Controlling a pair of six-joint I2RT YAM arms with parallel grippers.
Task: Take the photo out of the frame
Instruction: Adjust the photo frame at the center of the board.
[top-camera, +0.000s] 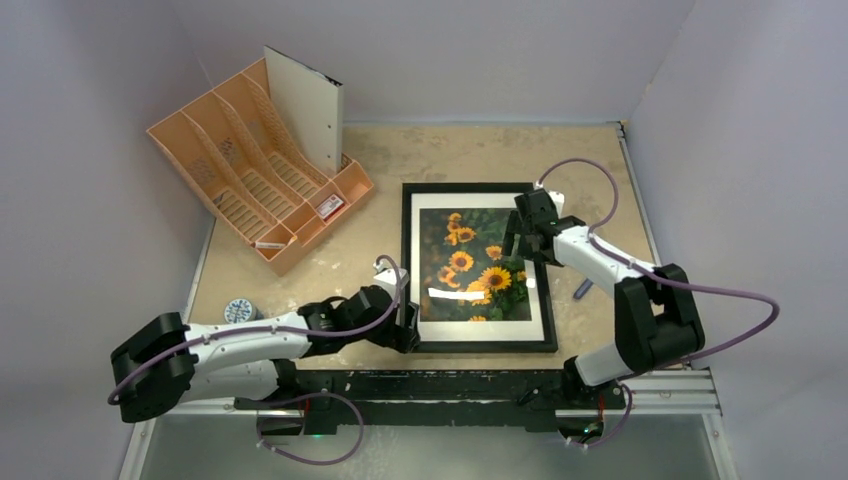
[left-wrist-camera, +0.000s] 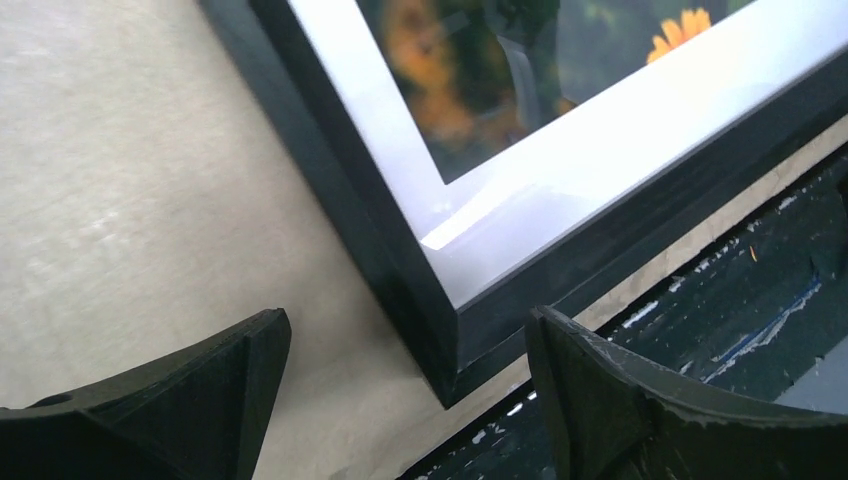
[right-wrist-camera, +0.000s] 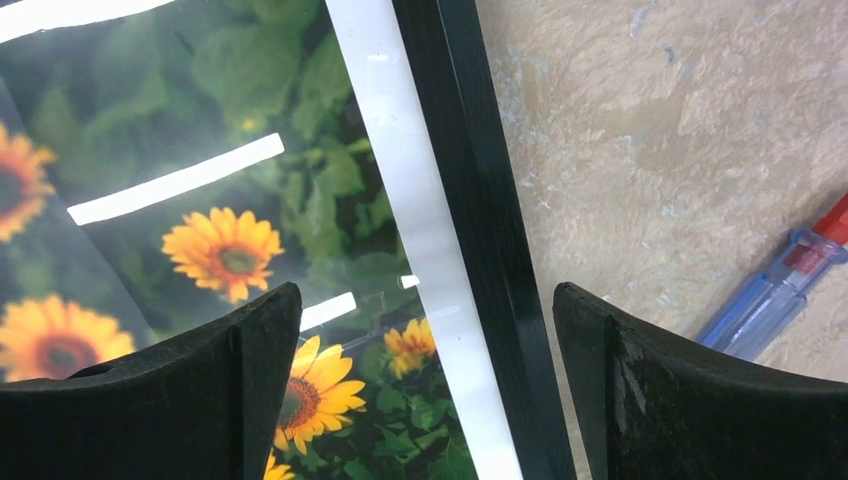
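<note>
Between the spread fingers of the right tool (right-wrist-camera: 428, 300) runs the right rail of the frame (right-wrist-camera: 490, 250), with the photo (right-wrist-camera: 230, 200) inside it (under reflective glazing), flat on the table (right-wrist-camera: 650, 150). The left tool (left-wrist-camera: 408, 335), likewise spread, straddles its near-left corner.

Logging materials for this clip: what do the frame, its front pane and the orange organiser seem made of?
Frame: black, smooth semi-gloss moulding, plastic or painted wood; cannot tell. Front pane: glass or acrylic, mirroring bright light strips. Orange organiser: matte moulded plastic, with slotted dividers.
</note>
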